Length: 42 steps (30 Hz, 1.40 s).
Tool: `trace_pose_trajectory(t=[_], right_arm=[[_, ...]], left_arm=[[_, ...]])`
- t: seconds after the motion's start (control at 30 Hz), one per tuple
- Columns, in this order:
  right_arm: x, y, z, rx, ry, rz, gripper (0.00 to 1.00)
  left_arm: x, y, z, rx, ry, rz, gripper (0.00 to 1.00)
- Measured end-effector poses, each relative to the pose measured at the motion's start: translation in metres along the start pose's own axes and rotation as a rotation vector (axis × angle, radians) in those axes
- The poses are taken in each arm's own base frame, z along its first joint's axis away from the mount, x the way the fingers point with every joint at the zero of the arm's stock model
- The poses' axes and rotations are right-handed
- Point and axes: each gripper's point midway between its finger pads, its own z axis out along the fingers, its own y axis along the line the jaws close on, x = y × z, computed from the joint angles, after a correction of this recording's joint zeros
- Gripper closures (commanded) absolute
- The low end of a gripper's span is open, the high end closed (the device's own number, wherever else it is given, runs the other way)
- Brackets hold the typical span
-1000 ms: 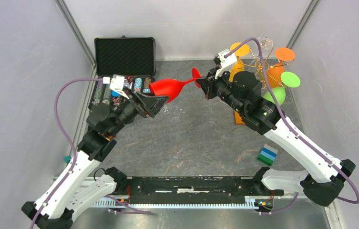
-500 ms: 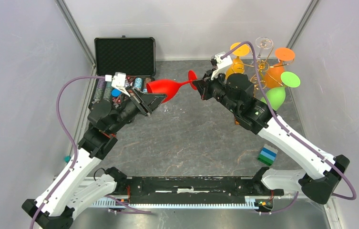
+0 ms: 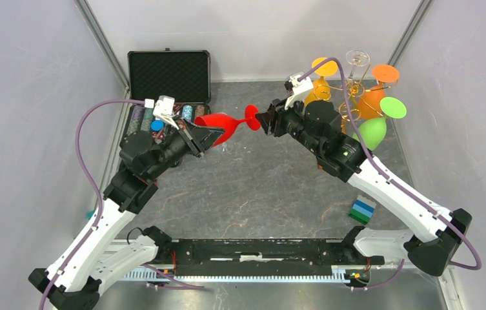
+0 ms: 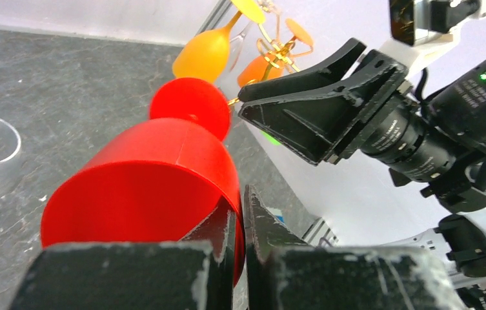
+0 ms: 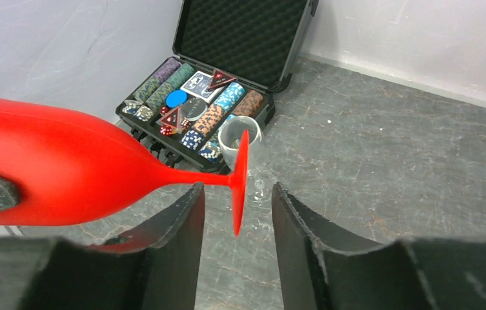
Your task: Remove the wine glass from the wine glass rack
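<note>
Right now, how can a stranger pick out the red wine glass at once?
Start at the open black chip case at the far left. Just right of it, the red wine glass lies sideways in the air, its bowl rim pinched by the left claw. It is the only red glass; the orange glasses and the green glass hang on the gold rack at the far right.

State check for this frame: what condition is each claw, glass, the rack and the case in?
left claw: shut on the bowl rim of the red wine glass
right claw: open, the glass's foot between its fingers
red wine glass: off the rack, held lying sideways in the air
wine glass rack: upright, orange, green and clear glasses hanging on it
chip case: lid open
clear glass: upright on the table
</note>
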Motion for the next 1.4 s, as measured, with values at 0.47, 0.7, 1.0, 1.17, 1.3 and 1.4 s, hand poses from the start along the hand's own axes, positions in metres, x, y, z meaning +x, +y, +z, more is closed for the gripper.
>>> trace_pose_trajectory(t=[0.47,0.7,1.0,1.17,1.3,1.4], right_arm=[[-0.017,-0.021,-0.023,0.066,-0.056,-0.021,0.28],[-0.027,-0.036,-0.039,0.136,-0.084,-0.041,0.27],[-0.027,-0.054,-0.054,0.227,-0.071,-0.081,0.27],[-0.034,-0.063,-0.069,0.274,-0.089,-0.098,0.27],[-0.045,-0.073,-0.092,0.329,-0.123,-0.114,0.26],[-0.053,-0.077,-0.104,0.348,-0.150,-0.121,0.26]], left_arm=[[0.045,0.043,-0.019,-0.232,0.373,0.153,0.98],[0.093,0.102,-0.042,-0.480,0.627,0.164,0.98],[0.125,0.121,-0.021,-0.588,0.806,0.233,0.98],[0.140,0.104,0.034,-0.529,0.855,0.298,0.98],[0.150,0.111,0.078,-0.543,0.867,0.327,0.98],[0.159,0.125,0.105,-0.572,0.872,0.342,0.98]])
